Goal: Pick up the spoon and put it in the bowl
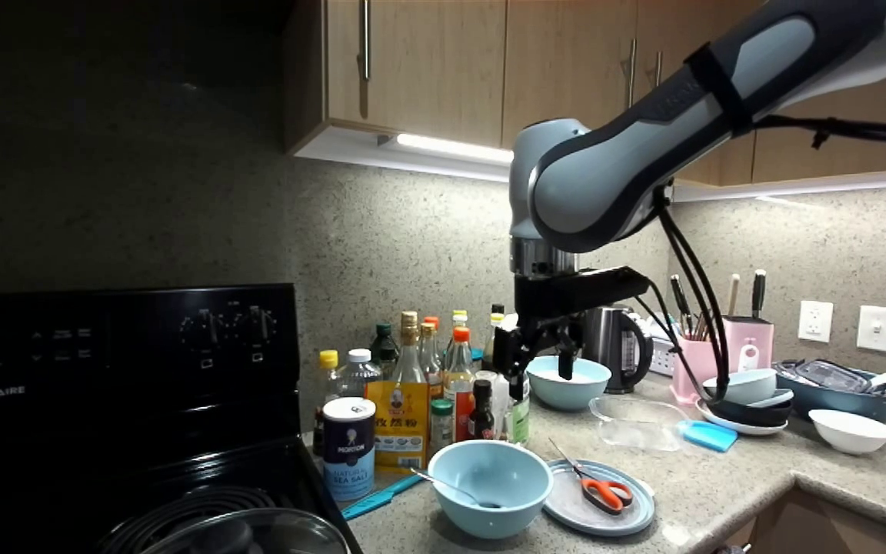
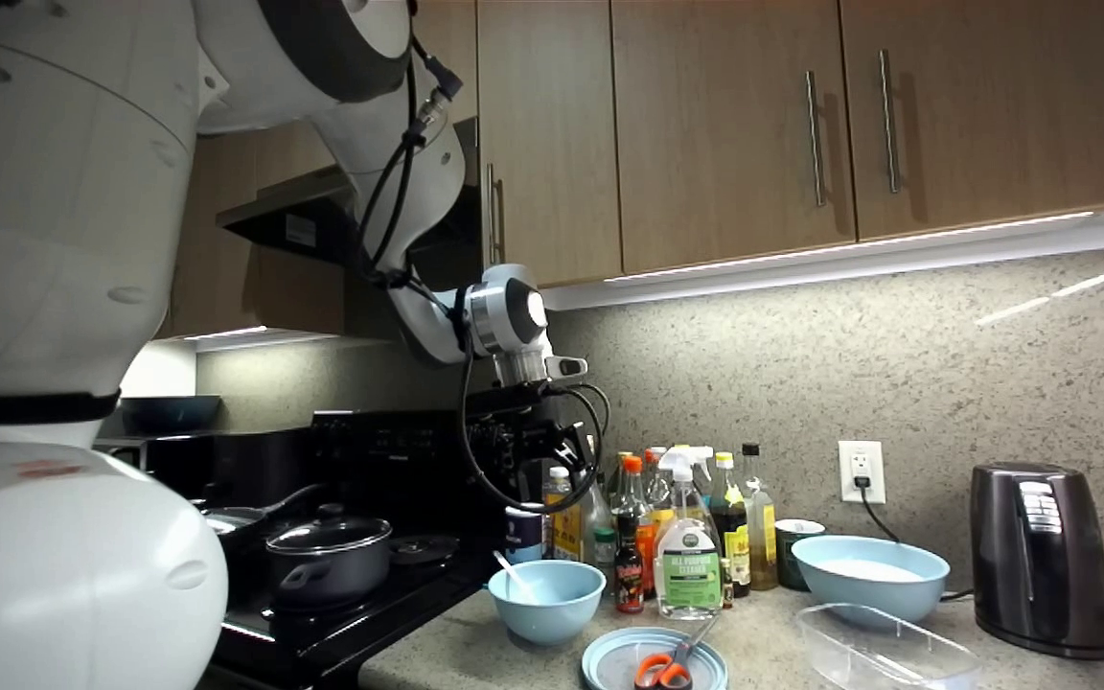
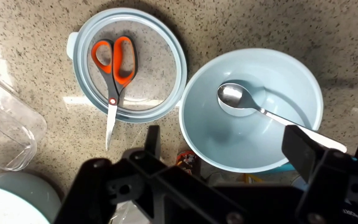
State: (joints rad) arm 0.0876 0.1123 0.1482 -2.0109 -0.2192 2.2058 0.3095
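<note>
A metal spoon rests in a light blue bowl, its handle leaning over the rim. In the wrist view the spoon (image 3: 273, 116) lies with its scoop near the bottom of the bowl (image 3: 204, 102). In both exterior views the spoon (image 1: 451, 486) (image 2: 514, 578) and bowl (image 1: 489, 504) (image 2: 552, 618) show on the counter. My gripper (image 3: 222, 130) is open and empty above the counter, its fingers wide apart. In an exterior view the gripper (image 1: 542, 373) hangs higher than the bowl, pointing down. In the wrist view one finger overlaps part of the spoon handle without holding it.
Orange-handled scissors (image 3: 113, 71) lie on a round lid (image 3: 180, 74) beside the bowl. Several bottles and a salt canister (image 1: 349, 450) stand behind it. A spray bottle (image 2: 689, 546), second blue bowl (image 2: 873, 585), kettle (image 2: 1041, 565) and clear container (image 2: 883, 656) stand along the counter. The stove (image 1: 128, 400) borders it.
</note>
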